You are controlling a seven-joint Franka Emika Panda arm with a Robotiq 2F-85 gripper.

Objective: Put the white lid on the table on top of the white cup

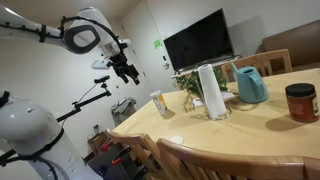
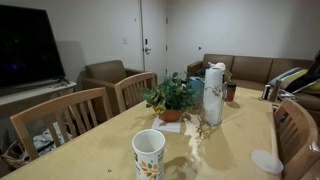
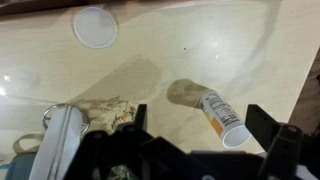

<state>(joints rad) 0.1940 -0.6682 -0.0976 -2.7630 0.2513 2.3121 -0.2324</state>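
The white cup with orange print stands upright on the wooden table, near its edge, and shows close to the camera in an exterior view. The white lid lies flat on the tabletop, apart from the cup. In the wrist view the lid sits at the top left and the cup appears below, between my fingers. My gripper hangs high in the air over the table, open and holding nothing; its midpoint is far above the table.
A tall white roll, a teal jug and a potted plant stand mid-table. A red-brown jar is near one end. Wooden chairs ring the table, and a TV stands behind.
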